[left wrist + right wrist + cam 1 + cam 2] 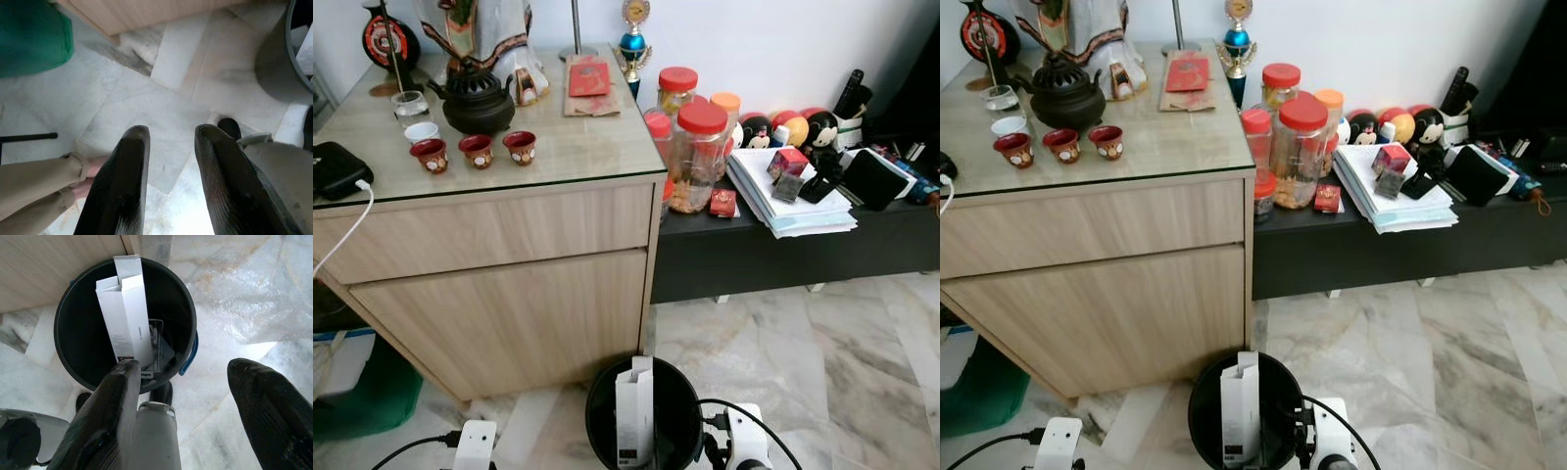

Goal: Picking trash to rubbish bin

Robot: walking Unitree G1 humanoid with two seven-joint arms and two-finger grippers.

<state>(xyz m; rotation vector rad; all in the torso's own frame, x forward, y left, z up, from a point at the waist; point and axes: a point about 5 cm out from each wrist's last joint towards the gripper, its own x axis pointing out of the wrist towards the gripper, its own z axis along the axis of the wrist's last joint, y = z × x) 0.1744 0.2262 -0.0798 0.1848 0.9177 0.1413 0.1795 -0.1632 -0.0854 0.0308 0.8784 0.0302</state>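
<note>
Black rubbish bin (643, 416) on floor below, white carton (124, 316) standing inside, leaning on rim. Right claw (193, 416) wide, empty, just above bin. Left claw (171, 181) parted, empty. Risk: carton tipping out if bumped.

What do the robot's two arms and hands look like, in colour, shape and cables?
Each hand has two long black fingers, broad, rounded at the tips and slightly glossy: the left hand, the right hand. In the head views, the wrist ends are white blocks, the left arm and the right arm, each with thin black cables looping from it. No markings can be made out.
</note>
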